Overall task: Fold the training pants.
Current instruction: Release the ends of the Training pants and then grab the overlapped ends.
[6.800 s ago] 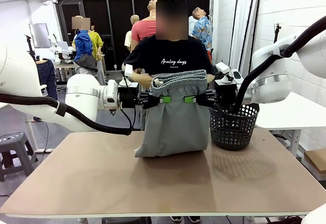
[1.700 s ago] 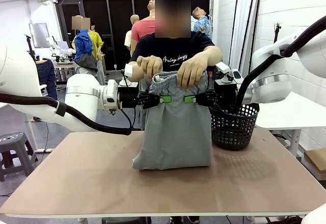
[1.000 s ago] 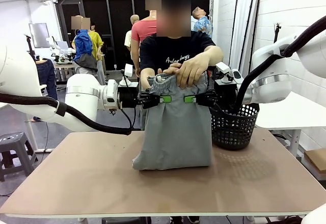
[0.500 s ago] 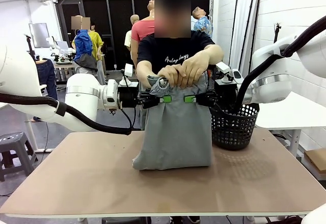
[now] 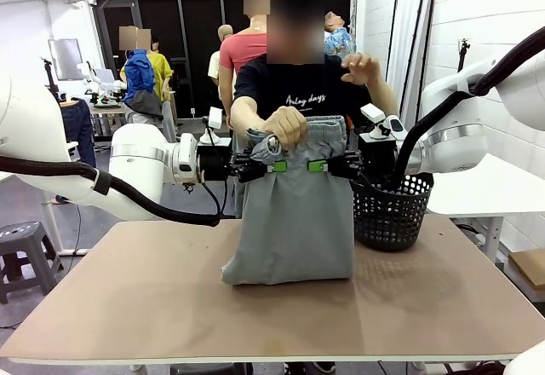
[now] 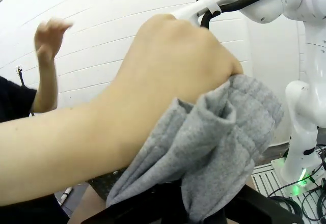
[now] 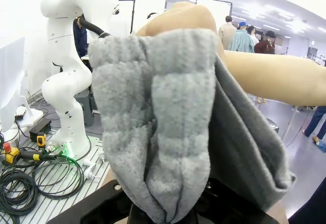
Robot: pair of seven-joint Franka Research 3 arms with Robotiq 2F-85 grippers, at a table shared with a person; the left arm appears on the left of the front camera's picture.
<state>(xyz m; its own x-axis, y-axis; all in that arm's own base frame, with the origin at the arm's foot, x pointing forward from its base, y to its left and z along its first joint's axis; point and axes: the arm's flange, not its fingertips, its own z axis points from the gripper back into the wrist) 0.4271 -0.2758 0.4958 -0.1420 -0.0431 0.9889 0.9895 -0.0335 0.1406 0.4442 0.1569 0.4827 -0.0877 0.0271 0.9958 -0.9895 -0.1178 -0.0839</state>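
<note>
The light grey training pants [image 5: 294, 222] hang upright at mid-table, their lower end hanging flat at the tabletop. My left gripper [image 5: 260, 167] is shut on the waistband's left side, and my right gripper [image 5: 328, 166] is shut on its right side. A person's hand [image 5: 285, 125] clutches the gathered waistband [image 6: 214, 132] near my left gripper; the other hand [image 5: 359, 67] is raised in the air. In the right wrist view the thick waistband [image 7: 163, 127] rises from between my fingers, with the person's arm [image 7: 275, 79] behind it.
A black mesh basket [image 5: 391, 210] stands on the table just right of the pants, under my right arm. The brown tabletop [image 5: 170, 307] spreads out in front. The person stands at the far edge behind the pants.
The person's hand on the picture's right let go of the waistband and lifted to shoulder height. The other hand keeps its grip. Both grippers and the pants held still.
</note>
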